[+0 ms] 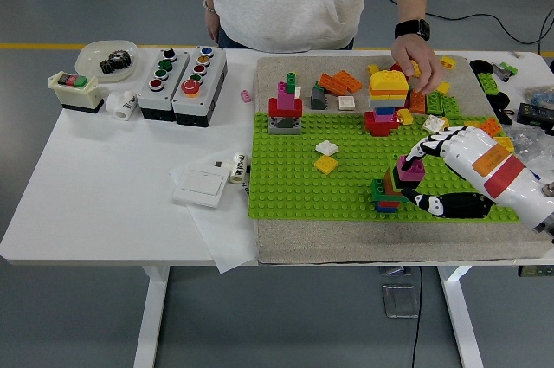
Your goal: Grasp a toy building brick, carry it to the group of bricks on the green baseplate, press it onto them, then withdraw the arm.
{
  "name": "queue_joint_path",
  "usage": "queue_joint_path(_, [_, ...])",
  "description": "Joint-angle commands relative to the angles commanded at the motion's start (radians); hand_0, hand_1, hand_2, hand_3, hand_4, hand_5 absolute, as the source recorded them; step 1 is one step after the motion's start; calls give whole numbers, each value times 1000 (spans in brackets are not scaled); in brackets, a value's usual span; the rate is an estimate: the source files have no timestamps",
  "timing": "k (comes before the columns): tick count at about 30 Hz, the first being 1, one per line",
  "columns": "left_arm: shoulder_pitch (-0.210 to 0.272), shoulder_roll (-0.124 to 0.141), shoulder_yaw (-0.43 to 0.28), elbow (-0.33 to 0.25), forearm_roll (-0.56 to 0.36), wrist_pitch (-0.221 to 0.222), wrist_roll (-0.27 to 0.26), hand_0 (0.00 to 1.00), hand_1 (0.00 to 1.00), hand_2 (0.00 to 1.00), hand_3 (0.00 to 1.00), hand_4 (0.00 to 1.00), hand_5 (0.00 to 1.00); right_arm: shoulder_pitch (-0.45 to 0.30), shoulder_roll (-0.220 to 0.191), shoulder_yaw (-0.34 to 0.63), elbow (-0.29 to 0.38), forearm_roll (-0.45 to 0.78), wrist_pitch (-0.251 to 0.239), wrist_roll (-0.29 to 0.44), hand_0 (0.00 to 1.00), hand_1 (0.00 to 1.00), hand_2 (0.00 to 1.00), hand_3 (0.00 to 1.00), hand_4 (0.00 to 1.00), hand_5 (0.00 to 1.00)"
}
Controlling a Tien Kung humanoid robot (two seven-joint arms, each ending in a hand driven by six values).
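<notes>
One robot hand grips one pink brick.

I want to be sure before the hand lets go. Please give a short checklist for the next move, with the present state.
1. Pink brick sits on the small stack: not yet.
2. Brick fully pressed down: cannot tell.
3. Right hand fingers at the brick: ok.
4. Stack stands on the green baseplate: ok.
5. Person's hand away from the stack, at the loose bricks behind: ok.
6. Withdrawal path to the right free: ok.
</notes>
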Motion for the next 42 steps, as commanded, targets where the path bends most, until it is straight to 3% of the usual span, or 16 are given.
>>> queue_joint_path(22, [8, -2, -7, 2, 12, -4, 4, 495, 569, 644, 604, 643, 714, -34, 1, -3, 40, 11, -15, 10, 537, 521, 563, 535, 733, 384])
queue_joint_path(42, [1, -2, 2, 4, 9, -1, -10, 498, 571, 651, 604, 644, 714, -35, 10, -14, 29, 17, -16, 10, 535, 519, 563, 535, 733, 380])
